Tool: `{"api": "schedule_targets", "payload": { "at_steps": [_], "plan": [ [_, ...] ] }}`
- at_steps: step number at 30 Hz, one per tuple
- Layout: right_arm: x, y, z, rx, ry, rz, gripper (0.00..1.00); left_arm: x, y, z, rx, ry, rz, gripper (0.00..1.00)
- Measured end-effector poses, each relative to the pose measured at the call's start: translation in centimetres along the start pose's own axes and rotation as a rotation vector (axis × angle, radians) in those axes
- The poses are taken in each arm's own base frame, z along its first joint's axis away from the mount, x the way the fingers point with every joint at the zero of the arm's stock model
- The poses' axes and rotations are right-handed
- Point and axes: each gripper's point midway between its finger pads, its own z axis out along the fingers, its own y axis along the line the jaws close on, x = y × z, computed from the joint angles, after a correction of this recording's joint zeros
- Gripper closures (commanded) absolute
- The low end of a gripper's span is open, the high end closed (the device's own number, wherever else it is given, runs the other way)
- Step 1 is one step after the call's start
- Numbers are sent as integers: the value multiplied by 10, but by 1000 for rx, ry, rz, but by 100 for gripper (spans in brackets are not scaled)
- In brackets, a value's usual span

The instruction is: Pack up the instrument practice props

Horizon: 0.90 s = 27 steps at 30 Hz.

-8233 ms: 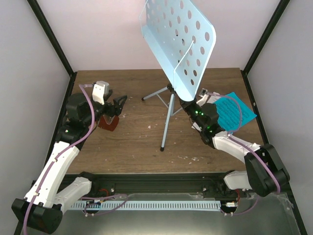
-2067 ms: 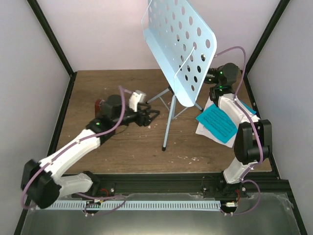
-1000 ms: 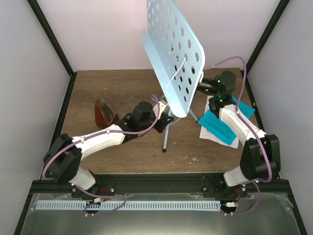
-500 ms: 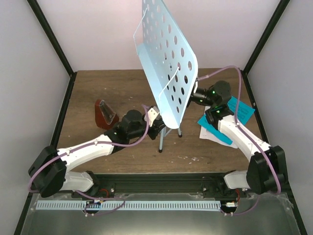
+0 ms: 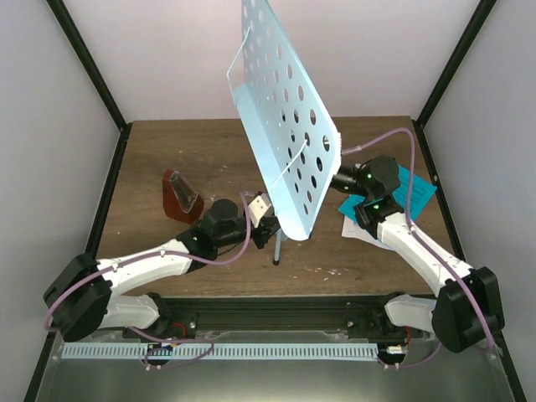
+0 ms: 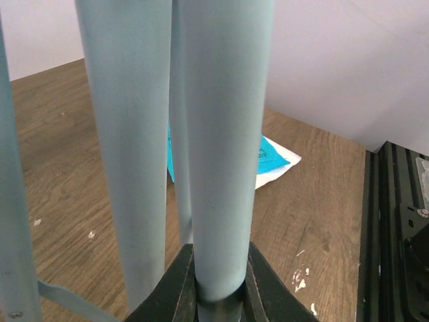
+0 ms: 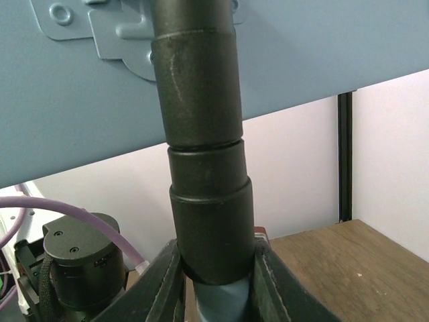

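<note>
Together, two white-and-black robot arms grip a pale blue perforated metal music stand (image 5: 285, 126) at the middle of a scuffed brown wood-grain table (image 5: 167, 151). Its flat, round-holed desk rises tilted above smooth, thin pale blue tubes (image 6: 224, 134) gathered close side by side. The left gripper (image 6: 220, 285), on an arm stretched low from the near left corner, is closed tight on one of those tubes low down, its dark fingers (image 6: 177, 288) pressed to either side. The right gripper (image 7: 218, 275), reaching in from the near right with its wrist behind the desk's lower edge, clamps the black stepped collar (image 7: 204, 201) just under the desk's bracket (image 7: 120, 33). A small red-brown pyramid metronome (image 5: 180, 195) with a clear cover stands left of the stand, apart from it. White and blue sheet-music pages (image 5: 410, 188) lie flat at the right, beneath the right arm. Pale plain walls (image 5: 167, 59) and black corner posts (image 5: 84, 63) enclose the table.
</note>
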Motion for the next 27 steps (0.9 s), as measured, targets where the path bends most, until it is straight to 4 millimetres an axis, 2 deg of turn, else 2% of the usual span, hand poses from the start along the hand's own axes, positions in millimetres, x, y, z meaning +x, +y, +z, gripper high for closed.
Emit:
{"api": "schedule_targets", "payload": {
  "at_steps": [7, 12, 13, 19, 24, 26, 27],
  "plan": [
    [3, 12, -6, -2, 32, 55, 99, -3, -17, -4, 8, -22, 56, 100],
    [3, 19, -11, 2, 35, 51, 99, -1, -21, -3, 7, -29, 75, 100],
    [4, 20, -12, 3, 34, 49, 99, 0, -21, -3, 9, -29, 78, 97],
    [3, 25, -18, 21, 21, 28, 99, 0, -25, -6, 18, -48, 95, 58],
    [4, 32, -21, 16, 21, 20, 99, -27, -22, -26, -18, -163, 101, 29],
    [4, 34, -21, 11, 22, 18, 99, -34, -23, -33, -17, -201, 105, 22],
    [4, 34, -21, 10, 22, 17, 99, -35, -24, -34, -13, -209, 107, 15]
  ]
}}
